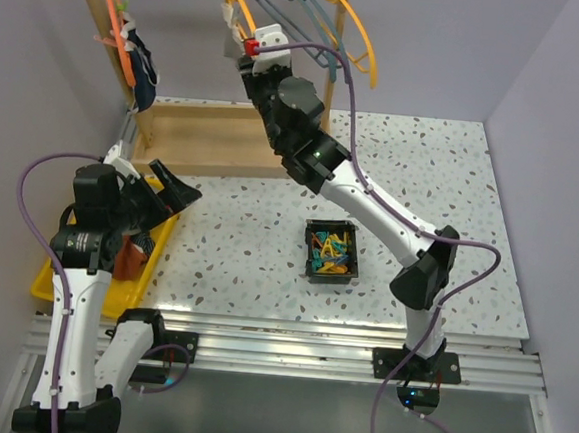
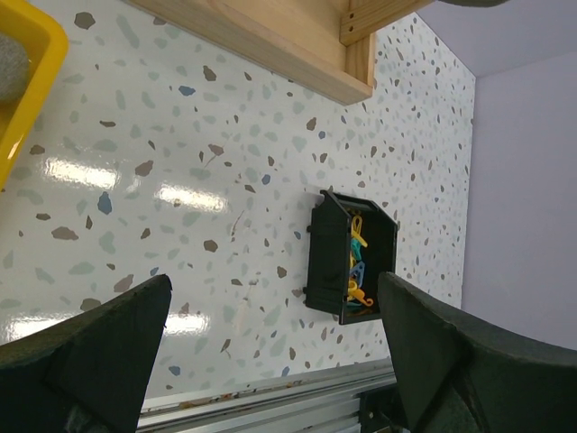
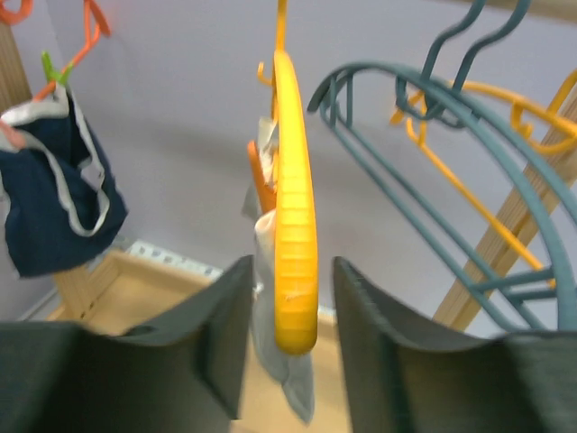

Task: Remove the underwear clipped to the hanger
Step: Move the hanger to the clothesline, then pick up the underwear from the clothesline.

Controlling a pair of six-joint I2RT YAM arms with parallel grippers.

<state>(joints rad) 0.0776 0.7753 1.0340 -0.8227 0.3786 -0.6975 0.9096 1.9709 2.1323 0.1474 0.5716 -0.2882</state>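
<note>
A grey underwear [image 3: 281, 365] hangs from a yellow hanger [image 3: 295, 225], held by an orange clip [image 3: 260, 176]. My right gripper [image 3: 290, 271] is open with the hanger's lower edge between its fingers and a gap on each side. In the top view the right gripper [image 1: 259, 52] is raised at the rack, by the grey underwear [image 1: 232, 39]. A navy underwear [image 3: 50, 203] with light trim hangs on an orange hanger at the left [image 1: 143, 73]. My left gripper [image 1: 171, 191] is open and empty above the yellow tray [image 1: 163, 239], which holds a rust-brown underwear [image 1: 131, 254].
A black box [image 1: 331, 250] of colourful clips sits mid-table, also in the left wrist view [image 2: 350, 257]. Teal hangers [image 3: 433, 108] and more yellow hangers [image 1: 354, 36] hang to the right of the gripped one. The wooden rack base [image 1: 200, 139] lies at the back left.
</note>
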